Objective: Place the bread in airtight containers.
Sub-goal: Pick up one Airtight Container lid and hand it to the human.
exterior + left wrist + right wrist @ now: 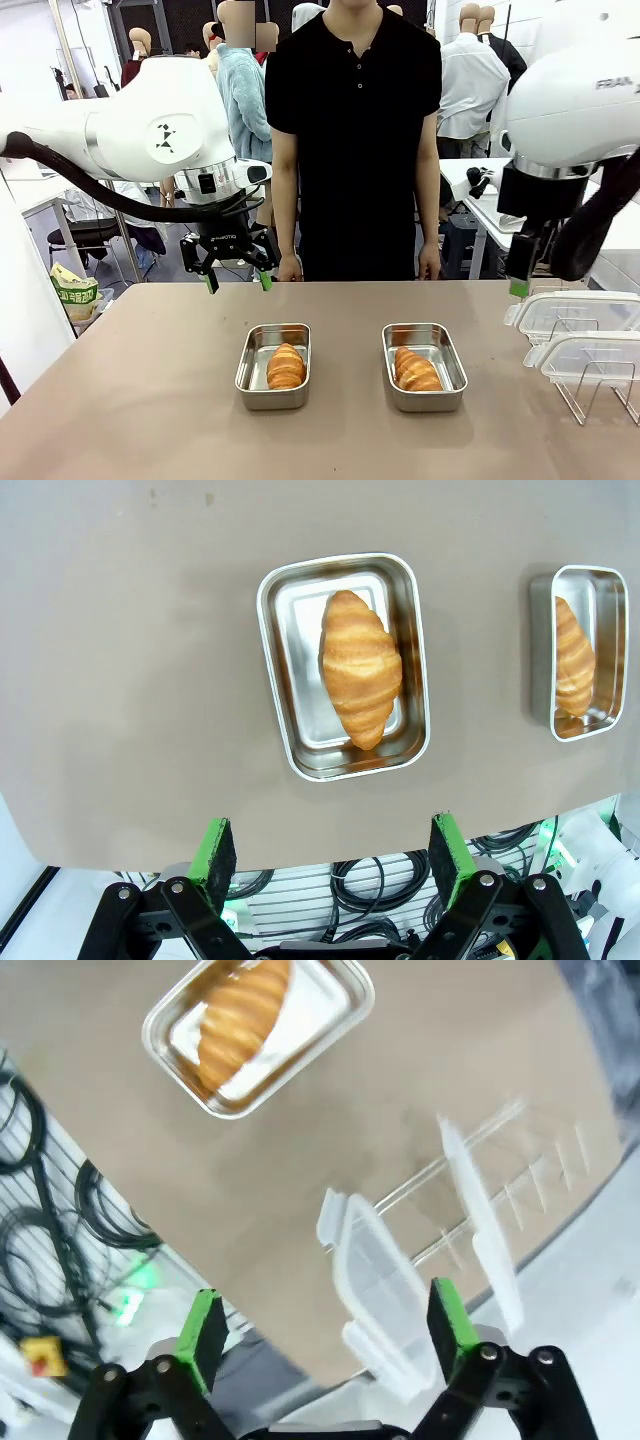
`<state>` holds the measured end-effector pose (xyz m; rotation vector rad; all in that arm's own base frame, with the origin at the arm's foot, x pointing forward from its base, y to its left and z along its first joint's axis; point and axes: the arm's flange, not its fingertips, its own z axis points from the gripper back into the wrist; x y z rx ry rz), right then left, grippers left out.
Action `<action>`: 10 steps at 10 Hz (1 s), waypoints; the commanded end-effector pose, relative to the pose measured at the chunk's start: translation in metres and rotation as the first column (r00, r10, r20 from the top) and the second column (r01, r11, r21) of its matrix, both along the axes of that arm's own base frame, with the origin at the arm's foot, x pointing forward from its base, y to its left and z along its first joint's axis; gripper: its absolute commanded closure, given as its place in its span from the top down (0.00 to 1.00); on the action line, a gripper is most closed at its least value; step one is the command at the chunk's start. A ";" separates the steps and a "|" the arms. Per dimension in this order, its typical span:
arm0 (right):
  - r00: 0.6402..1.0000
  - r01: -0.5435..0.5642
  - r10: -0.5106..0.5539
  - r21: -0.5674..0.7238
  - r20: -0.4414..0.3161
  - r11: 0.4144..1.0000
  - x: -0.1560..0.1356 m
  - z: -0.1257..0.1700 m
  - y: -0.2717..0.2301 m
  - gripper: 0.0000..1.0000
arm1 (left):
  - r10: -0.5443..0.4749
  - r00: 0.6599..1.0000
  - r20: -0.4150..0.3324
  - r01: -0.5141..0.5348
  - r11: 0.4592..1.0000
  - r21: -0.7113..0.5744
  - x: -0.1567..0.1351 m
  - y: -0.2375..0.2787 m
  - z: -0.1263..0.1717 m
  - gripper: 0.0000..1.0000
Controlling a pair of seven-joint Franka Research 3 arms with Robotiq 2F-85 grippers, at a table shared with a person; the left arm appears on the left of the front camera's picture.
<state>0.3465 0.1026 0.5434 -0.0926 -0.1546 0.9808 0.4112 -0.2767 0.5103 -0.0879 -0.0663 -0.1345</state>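
lying in tins (272, 398) (427, 402), both rolls (286, 366) (416, 370) sit apart from wide left fingers (213, 852) and wide right fingers (445, 1325)

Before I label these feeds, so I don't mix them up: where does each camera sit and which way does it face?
Front: between the arms at the robot's side, facing across the table to the person; left hand and right hand show.
Left wrist: high over the table, looking down at the left tin and right tin; own fingers at bottom.
Right wrist: tilted down at the lids; own fingers at bottom.
Shared: front and left wrist both see both tins.
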 end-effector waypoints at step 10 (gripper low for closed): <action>0.950 -0.262 0.289 0.199 -0.120 0.944 -0.003 -0.019 -0.050 1.00 | 0.003 1.000 0.006 -0.003 1.000 0.003 0.000 0.002 0.002 1.00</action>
